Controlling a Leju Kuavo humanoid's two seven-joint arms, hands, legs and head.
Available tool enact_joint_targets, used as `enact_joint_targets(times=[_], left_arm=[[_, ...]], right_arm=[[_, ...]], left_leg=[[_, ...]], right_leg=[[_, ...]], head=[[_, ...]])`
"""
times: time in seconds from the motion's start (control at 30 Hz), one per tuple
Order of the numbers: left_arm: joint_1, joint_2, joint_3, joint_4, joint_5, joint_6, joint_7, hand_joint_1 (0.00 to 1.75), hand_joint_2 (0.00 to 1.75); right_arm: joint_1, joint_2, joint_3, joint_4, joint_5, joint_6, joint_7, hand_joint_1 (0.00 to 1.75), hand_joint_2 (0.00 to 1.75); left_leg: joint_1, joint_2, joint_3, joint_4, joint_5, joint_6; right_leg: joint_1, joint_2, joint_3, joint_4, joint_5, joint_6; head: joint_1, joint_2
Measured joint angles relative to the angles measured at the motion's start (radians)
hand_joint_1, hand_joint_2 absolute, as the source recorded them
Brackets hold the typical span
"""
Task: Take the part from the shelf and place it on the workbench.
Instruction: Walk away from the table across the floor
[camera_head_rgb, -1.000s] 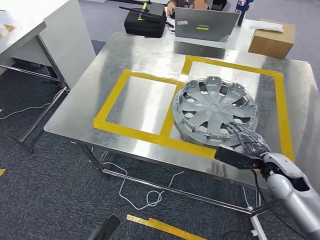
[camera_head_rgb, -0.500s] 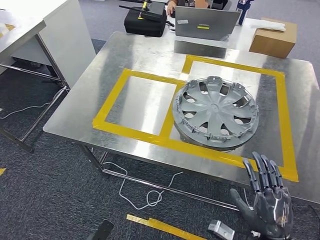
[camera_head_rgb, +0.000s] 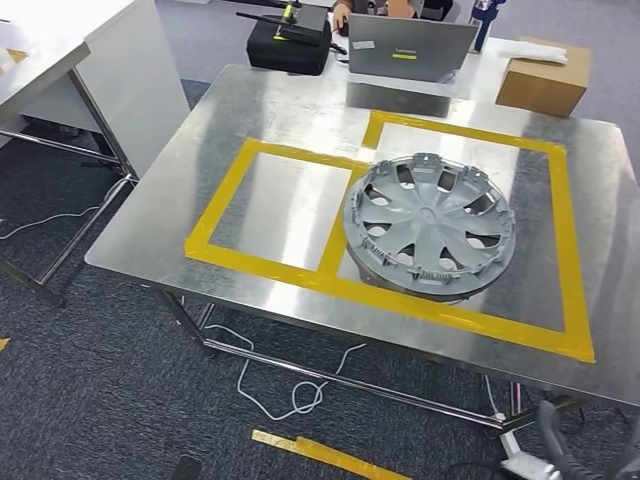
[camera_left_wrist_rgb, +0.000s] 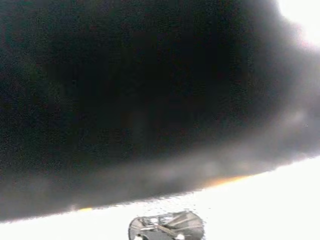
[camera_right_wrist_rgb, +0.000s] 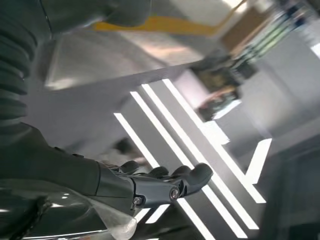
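Head view shows the part (camera_head_rgb: 429, 224), a grey wheel cover, lying flat on the steel bench (camera_head_rgb: 287, 110), mostly inside the right-hand yellow tape frame (camera_head_rgb: 562, 225) with its near-left edge over the dividing strip. Nothing touches it. The right hand (camera_right_wrist_rgb: 166, 185) hangs free, fingers (camera_right_wrist_rgb: 196, 176) loosely extended and holding nothing. Placement looks done.

The head view looks down from high up at the table (camera_head_rgb: 287, 110) and floor. The left wrist view is dark and blurry, far from the wheel cover (camera_left_wrist_rgb: 166, 227). The right wrist view sits close behind the right hand (camera_right_wrist_rgb: 151, 187), tipped sideways.
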Motion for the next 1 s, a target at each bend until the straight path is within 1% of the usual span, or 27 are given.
enact_joint_targets(times=[0.07, 0.17, 0.27, 0.43, 0.53, 0.63, 0.7, 0.8, 0.9, 1.0], left_arm=[[0.002, 0.003, 0.003, 0.001, 0.004, 0.002, 0.0, 0.0, 0.0], [0.005, 0.008, 0.003, 0.002, 0.006, 0.005, -0.004, 0.0, 0.0], [0.007, 0.01, 0.004, 0.002, 0.006, 0.007, -0.009, 0.0, 0.0], [0.008, 0.011, 0.003, 0.002, 0.009, 0.016, -0.023, 0.0, 0.0], [0.009, 0.012, 0.003, 0.002, 0.009, 0.017, -0.028, 0.0, 0.0], [0.009, 0.012, 0.002, 0.003, 0.01, 0.017, -0.029, 0.0, 0.0], [0.009, 0.012, 0.001, 0.003, 0.013, 0.018, -0.029, 0.0, 0.0], [0.009, 0.012, -0.002, 0.003, 0.018, 0.02, -0.029, 0.0, 0.0], [0.008, 0.012, -0.002, 0.004, 0.019, 0.024, -0.029, 0.0, 0.0], [0.009, 0.011, -0.003, 0.004, 0.019, 0.028, -0.029, 0.0, 0.0]], right_arm=[[-0.04, 0.037, -0.109, 0.074, -0.095, 0.0, -0.022, 0.0, 1.75], [-0.097, 0.073, -0.253, 0.177, -0.172, 0.0, -0.049, 0.0, 1.75], [-0.155, 0.098, -0.367, 0.278, -0.232, 0.0, -0.084, 0.0, 1.75], [-0.292, 0.123, -0.573, 0.546, -0.448, 0.0, -0.165, 0.0, 1.75], [-0.337, 0.133, -0.658, 0.668, -0.502, 0.0, -0.191, 0.0, 1.75], [-0.392, 0.135, -0.724, 0.803, -0.592, 0.0, -0.229, 0.0, 1.75], [-0.431, 0.135, -0.781, 0.908, -0.609, 0.0, -0.254, 0.0, 1.75], [-0.488, 0.135, -0.882, 1.051, -0.582, 0.0, -0.272, 0.0, 1.75], [-0.536, 0.136, -0.969, 1.169, -0.545, 0.0, -0.234, 0.0, 1.75], [-0.565, 0.136, -1.027, 1.253, -0.51, 0.0, -0.189, 0.0, 1.75]], left_leg=[[0.0, 0.0, 0.0, 0.0, 0.0, 0.0], [-0.001, 0.0, 0.0, 0.0, 0.0, 0.001], [-0.001, 0.0, 0.001, 0.0, 0.0, 0.001], [0.0, 0.0, 0.001, 0.0, -0.001, 0.001], [0.0, 0.0, 0.0, 0.0, -0.001, 0.0], [0.001, 0.0, 0.001, 0.0, -0.001, 0.0], [0.002, 0.0, 0.002, 0.0, -0.001, 0.0], [0.003, 0.0, 0.001, 0.0, -0.001, -0.001], [0.003, 0.001, 0.002, 0.0, -0.002, -0.002], [0.004, 0.0, 0.002, 0.0, -0.002, -0.002]], right_leg=[[0.0, -0.001, 0.001, 0.0, 0.0, 0.0], [-0.001, -0.001, 0.001, 0.0, 0.0, 0.0], [-0.001, 0.0, 0.001, 0.0, 0.0, 0.0], [0.0, -0.001, 0.001, 0.0, -0.001, 0.001], [0.0, -0.001, 0.001, 0.0, -0.001, 0.0], [0.002, 0.0, 0.002, 0.0, -0.001, 0.0], [0.003, -0.001, 0.002, 0.0, -0.002, -0.001], [0.003, -0.001, 0.003, 0.0, -0.001, -0.002], [0.004, 0.0, 0.003, 0.0, -0.002, -0.003], [0.004, 0.0, 0.003, 0.0, -0.002, -0.003]], head=[[0.0, 0.0], [0.0, 0.0], [0.0, 0.0], [0.0, 0.0], [0.0, 0.0], [0.0, 0.0], [0.0, 0.0], [0.0, 0.0], [0.0, 0.0], [0.0, 0.0]])
